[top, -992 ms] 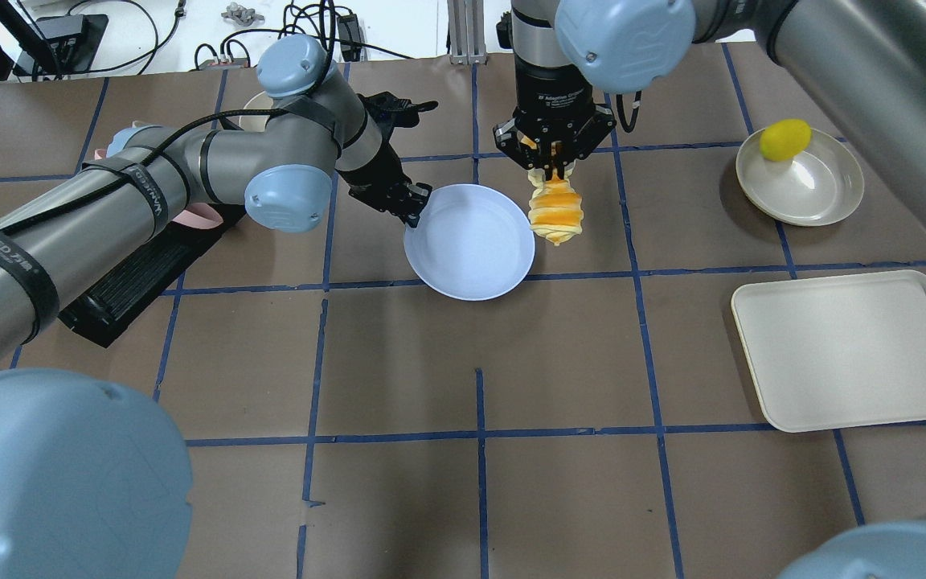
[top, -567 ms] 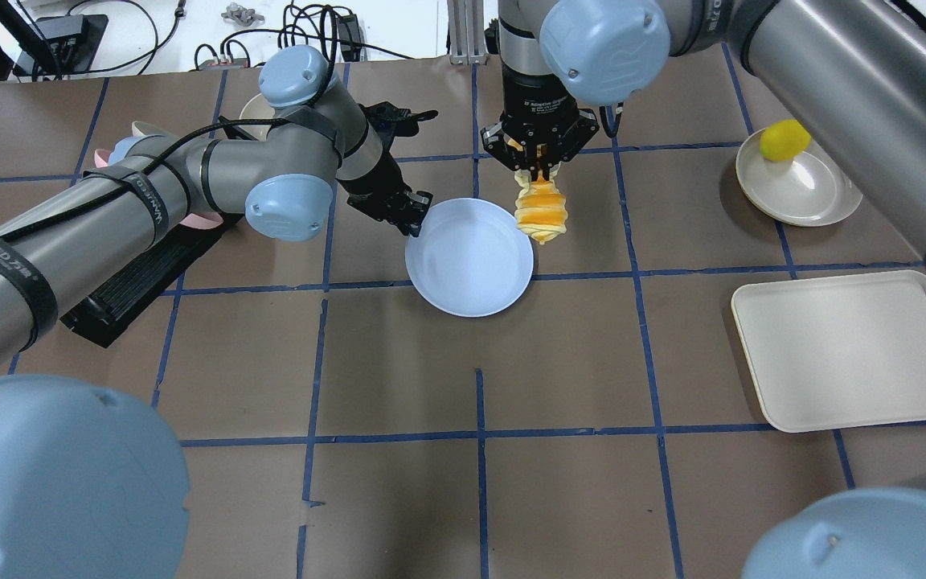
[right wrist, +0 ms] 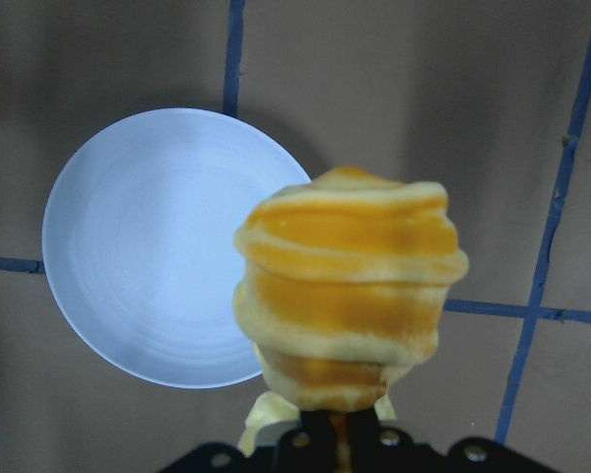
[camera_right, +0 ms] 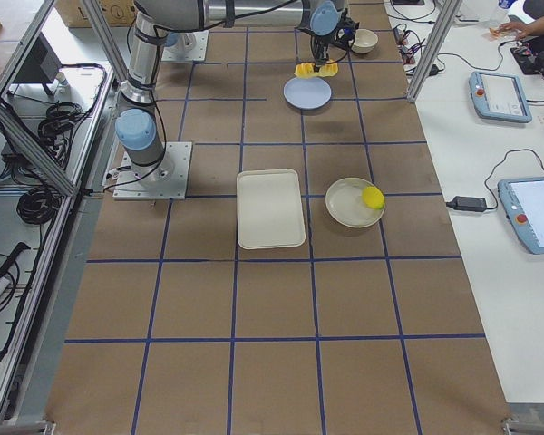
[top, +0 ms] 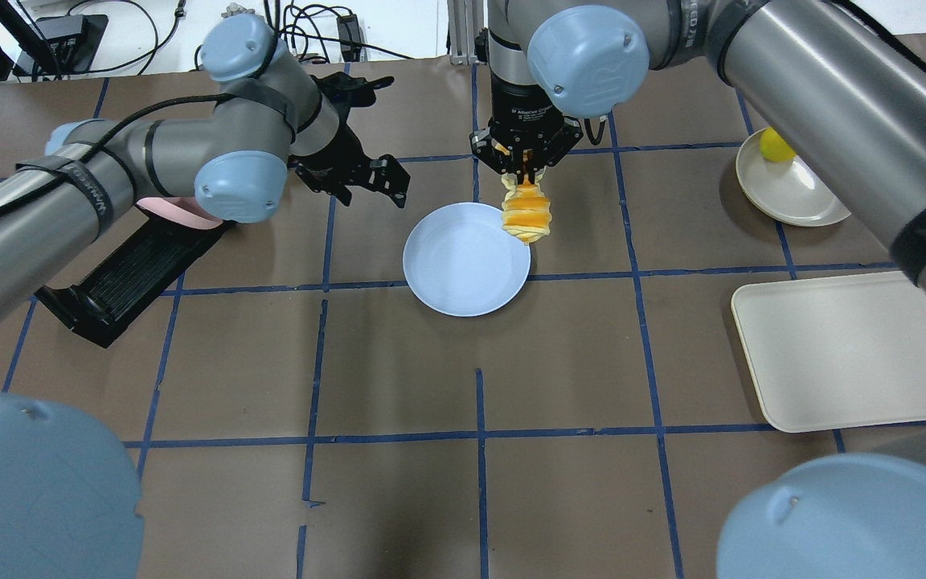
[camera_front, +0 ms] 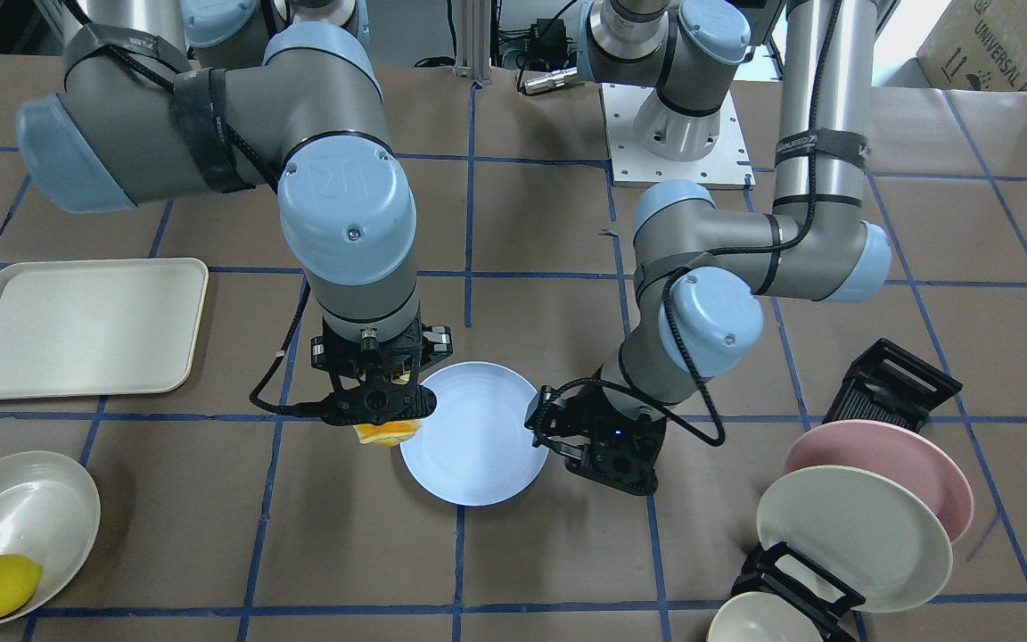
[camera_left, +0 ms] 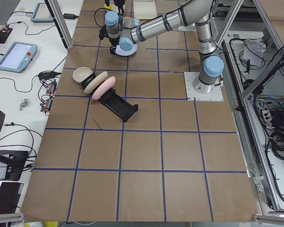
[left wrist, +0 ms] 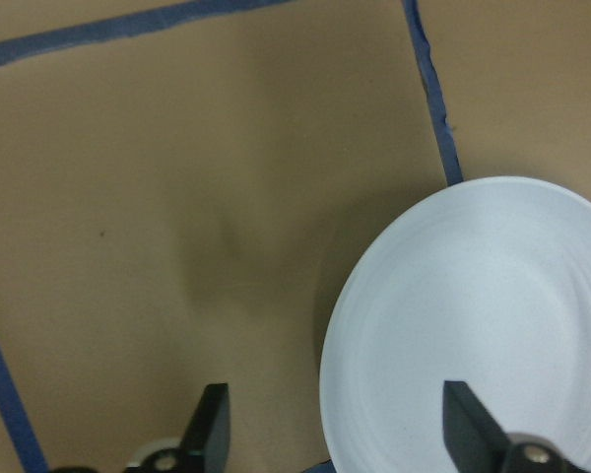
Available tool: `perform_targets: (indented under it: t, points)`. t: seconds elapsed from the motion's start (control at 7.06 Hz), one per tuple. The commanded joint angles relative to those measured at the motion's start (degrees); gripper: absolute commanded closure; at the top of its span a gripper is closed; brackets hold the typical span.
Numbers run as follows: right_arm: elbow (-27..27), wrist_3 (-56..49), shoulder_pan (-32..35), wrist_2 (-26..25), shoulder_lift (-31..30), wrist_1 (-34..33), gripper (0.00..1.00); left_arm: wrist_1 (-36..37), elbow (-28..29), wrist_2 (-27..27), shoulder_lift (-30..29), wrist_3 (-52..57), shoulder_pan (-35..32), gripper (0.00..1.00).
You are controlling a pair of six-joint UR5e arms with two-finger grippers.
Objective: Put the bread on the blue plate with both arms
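Note:
The blue plate (top: 463, 261) lies flat on the brown table near the middle. My right gripper (top: 523, 165) points straight down and is shut on the top end of the bread (top: 525, 215). The ridged orange-and-cream loaf hangs upright over the plate's far right rim. In the right wrist view the bread (right wrist: 350, 286) fills the centre with the plate (right wrist: 158, 246) to its left. My left gripper (top: 374, 189) is open and empty, raised beyond the plate's far left rim. In the left wrist view the plate (left wrist: 473, 325) shows below its spread fingers (left wrist: 209, 434).
A cream tray (top: 849, 350) lies at the right. A cream bowl (top: 801, 197) holding a yellow lemon (top: 770, 145) sits at the far right. A black dish rack (top: 121, 269) with a pink plate (camera_front: 888, 459) and a cream plate (camera_front: 852, 535) stands at the left.
My left gripper has come off the plate's left rim and drawn a little up and away, open. My right gripper has carried the bread leftwards to the plate's rim.

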Motion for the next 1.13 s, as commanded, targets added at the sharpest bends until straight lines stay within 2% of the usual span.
perform_targets:
  t: [0.0, 0.43, 0.57, 0.85, 0.99]
  points:
    - [-0.32, 2.87, 2.51, 0.38, 6.06, -8.59, 0.91, -11.17, 0.91, 2.3, 6.77, 0.08, 4.08, 0.0]
    - [0.03, 2.97, 2.78, 0.46, 9.59, -8.82, 0.91, -21.48, 1.97, 9.77, 15.03, 0.51, 6.97, 0.0]
    - [0.03, 2.97, 2.87, 0.81, 10.74, -8.81, 0.91, -25.26, 1.97, 10.23, 18.19, 0.6, 7.94, 0.0]
    - [0.21, 2.97, 3.39, 0.99, 10.92, -8.81, 0.91, -29.32, 1.19, 15.4, 25.31, 0.69, 8.57, 0.0]
    - [0.12, 2.97, 3.4, 0.99, 10.92, -8.81, 0.9, -29.77, 0.4, 14.9, 28.04, 0.69, 8.39, 0.0]
